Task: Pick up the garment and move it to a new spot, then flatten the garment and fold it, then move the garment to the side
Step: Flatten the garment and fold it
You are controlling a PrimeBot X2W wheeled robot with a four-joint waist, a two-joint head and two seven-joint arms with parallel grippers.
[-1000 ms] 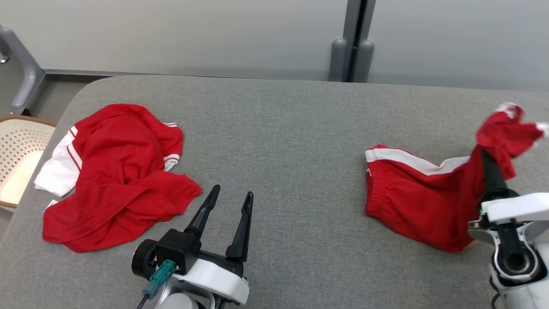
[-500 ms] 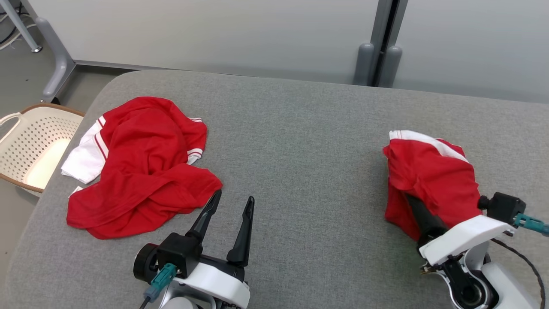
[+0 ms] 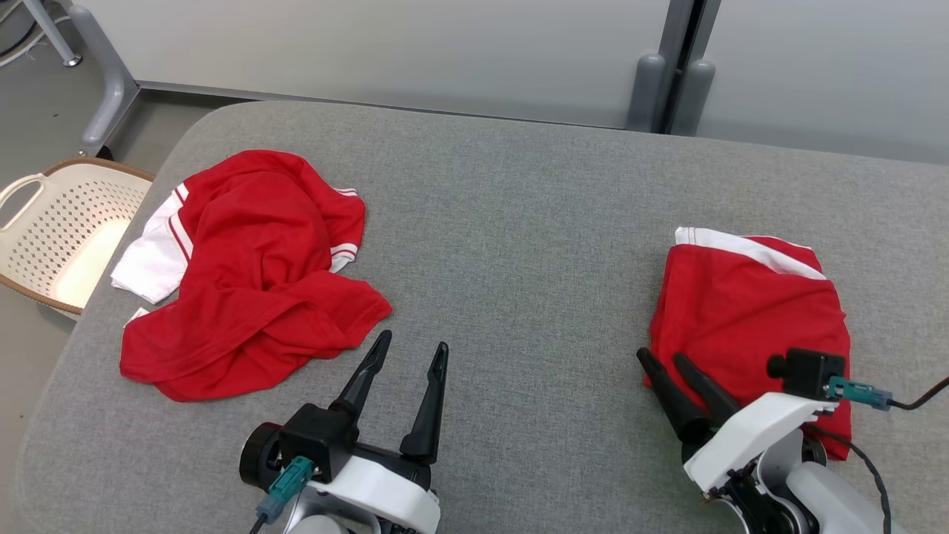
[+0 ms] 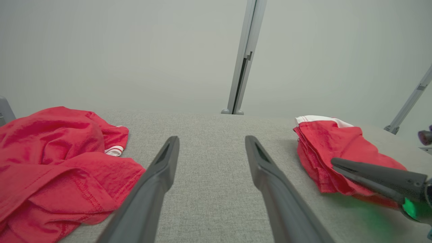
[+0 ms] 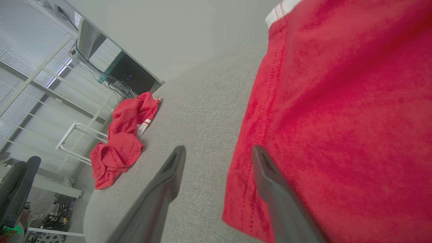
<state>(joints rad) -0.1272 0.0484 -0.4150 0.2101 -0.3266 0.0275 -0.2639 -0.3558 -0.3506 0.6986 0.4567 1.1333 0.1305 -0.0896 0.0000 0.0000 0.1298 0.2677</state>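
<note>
- The garment (image 3: pixel 749 311), red shorts with a white band along the far edge, lies folded into a compact, roughly square packet at the right side of the grey padded table (image 3: pixel 519 222).
- It sits flat on the cloth surface, white band facing away from the robot. In the left wrist view its near edge shows as stacked layers.
- Now the right gripper (image 3: pixel 661 359): it is down at the packet's near-left corner, fingers spread apart, with nothing pinched between them.
- In the right wrist view, one finger is over bare grey table and the other lies over the hemmed edge of the red fabric. Whether that finger touches the cloth, I can't tell.
- Behind those fingers, a teal connector (image 3: pixel 852 389) and dark cable stick out from the right wrist, over the packet's near edge.
- Over to the left gripper (image 3: pixel 414 340): jaws wide apart and empty, above bare table near the middle of the near edge, well apart from the shorts.
- Just beside its left fingertip is the hem of a crumpled red shirt (image 3: pixel 252 274) with white striped parts, heaped on the table's left side.
- Off the table's left edge, lower down, is a cream perforated basket (image 3: pixel 44 222) with a brown rim.
- At the back, a pale wall with a grey post (image 3: pixel 671 74).
</note>
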